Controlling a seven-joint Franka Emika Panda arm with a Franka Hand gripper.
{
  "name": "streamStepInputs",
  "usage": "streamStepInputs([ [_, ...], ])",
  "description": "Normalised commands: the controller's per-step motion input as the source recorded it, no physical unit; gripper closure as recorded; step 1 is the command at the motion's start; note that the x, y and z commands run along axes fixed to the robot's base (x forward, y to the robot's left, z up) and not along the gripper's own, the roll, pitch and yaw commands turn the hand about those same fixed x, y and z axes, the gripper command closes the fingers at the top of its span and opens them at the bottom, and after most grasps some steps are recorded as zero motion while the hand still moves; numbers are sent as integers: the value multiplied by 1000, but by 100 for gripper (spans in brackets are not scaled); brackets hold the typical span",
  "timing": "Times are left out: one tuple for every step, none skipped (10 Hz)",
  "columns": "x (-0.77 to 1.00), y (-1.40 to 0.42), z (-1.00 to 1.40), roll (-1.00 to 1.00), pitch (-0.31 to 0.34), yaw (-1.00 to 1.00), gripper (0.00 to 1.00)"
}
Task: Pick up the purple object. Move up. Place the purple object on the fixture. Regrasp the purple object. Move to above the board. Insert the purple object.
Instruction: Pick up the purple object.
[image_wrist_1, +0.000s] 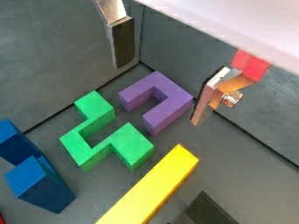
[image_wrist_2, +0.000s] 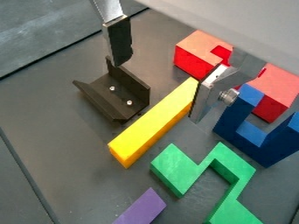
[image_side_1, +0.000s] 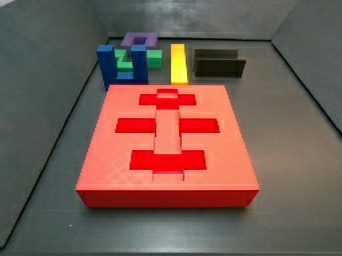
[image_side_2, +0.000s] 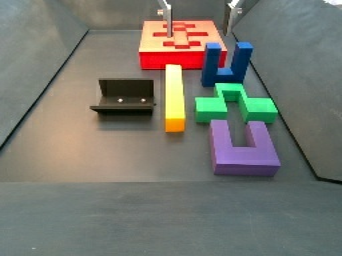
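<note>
The purple object (image_wrist_1: 156, 99) lies flat on the dark floor with its notch facing sideways, beside a green piece (image_wrist_1: 107, 136). In a side view the purple object (image_side_2: 243, 146) is the piece nearest the camera; in another it sits at the far end (image_side_1: 139, 40). My gripper (image_wrist_1: 160, 92) hangs open well above it, with nothing between the fingers (image_wrist_1: 121, 42). Only the fingertips of the gripper (image_side_2: 201, 6) show at the top edge. The fixture (image_wrist_2: 114, 94) stands next to a yellow bar (image_wrist_2: 158, 121). The red board (image_side_1: 167, 140) fills the near floor.
A blue U-shaped block (image_side_2: 227, 62) stands upright between the green piece (image_side_2: 234, 105) and the board (image_side_2: 181, 40). The yellow bar (image_side_2: 174, 95) runs between the fixture and the green piece. Grey walls (image_side_1: 301, 80) enclose the floor.
</note>
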Motion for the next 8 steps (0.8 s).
streamStepInputs([
  [51, 0, 0, -9, 0, 0, 0],
  [251, 446, -529, 0, 0, 0, 0],
  [520, 666, -834, 0, 34, -40, 0],
  [429, 691, -1000, 0, 0, -97, 0],
  [446, 366, -989, 21, 0, -51, 0],
  [369, 140, -957, 113, 0, -106, 0],
  [0, 69, -963, 87, -20, -180, 0],
  [-211, -57, -869, 0, -91, -146, 0],
])
